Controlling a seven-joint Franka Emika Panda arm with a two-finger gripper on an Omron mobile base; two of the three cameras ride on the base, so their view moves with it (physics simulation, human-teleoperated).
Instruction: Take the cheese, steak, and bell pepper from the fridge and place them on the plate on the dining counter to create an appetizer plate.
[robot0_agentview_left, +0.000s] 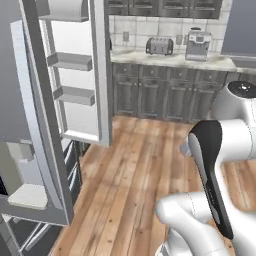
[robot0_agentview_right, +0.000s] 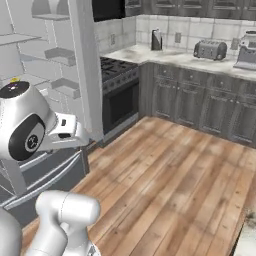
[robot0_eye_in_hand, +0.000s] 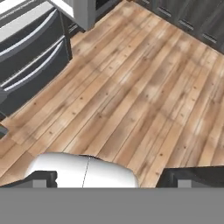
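Observation:
The fridge (robot0_agentview_left: 75, 75) stands open at the left, its white door bins facing me, and its shelves (robot0_agentview_right: 30, 40) show in the right base view. A tiny yellow speck (robot0_agentview_right: 15, 79) on a shelf just above my arm's joint may be the cheese; it is too small to tell. The steak, bell pepper and plate are out of view. My gripper (robot0_eye_in_hand: 116, 177) points down at the wooden floor beside the fridge's lower drawers (robot0_eye_in_hand: 30, 39). It is open, with nothing between its fingertips (robot0_eye_in_hand: 41, 177). A marble corner of the dining counter (robot0_agentview_right: 248, 235) shows at the lower right.
The open fridge door (robot0_agentview_right: 87, 70) juts out toward the floor. A stove (robot0_agentview_right: 117, 75) stands beside the fridge. Dark cabinets (robot0_agentview_left: 165, 90) run along the back wall, with a toaster (robot0_agentview_left: 159, 46) and a coffee machine (robot0_agentview_left: 199, 44) on top. Wooden floor (robot0_agentview_right: 170, 175) lies open between them.

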